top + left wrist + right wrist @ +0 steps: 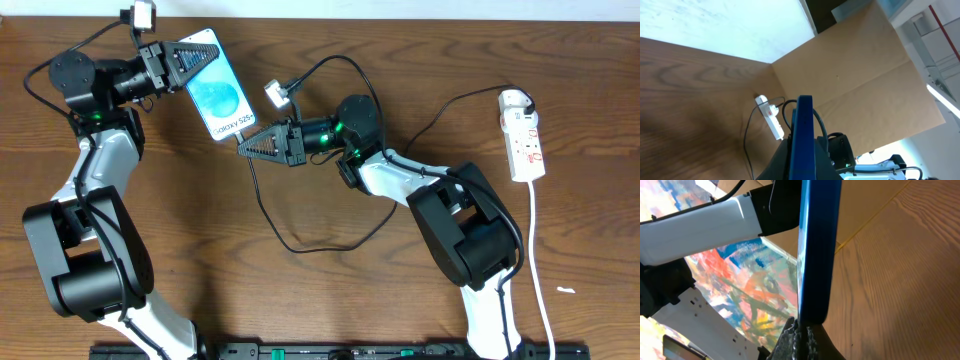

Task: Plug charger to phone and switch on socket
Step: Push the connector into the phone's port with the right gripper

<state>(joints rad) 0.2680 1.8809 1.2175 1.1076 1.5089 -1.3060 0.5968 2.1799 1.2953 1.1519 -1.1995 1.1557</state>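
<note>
The phone (215,95), with its blue screen, is held off the table at the upper left by my left gripper (200,60), which is shut on its top end. It shows edge-on in the left wrist view (805,130) and the right wrist view (817,245). My right gripper (245,147) is shut on the plug end of the charger, with its tip right at the phone's bottom edge (802,330). The plug itself is just visible between the fingertips and the phone. The black charger cable (275,225) loops over the table towards the socket (524,140), the white power strip at the far right (772,117).
The socket's white cord (540,270) runs down the right side towards the front edge. Brown cardboard walls stand at the left and right sides of the table. Both arm bases stand at the front, left and right of centre.
</note>
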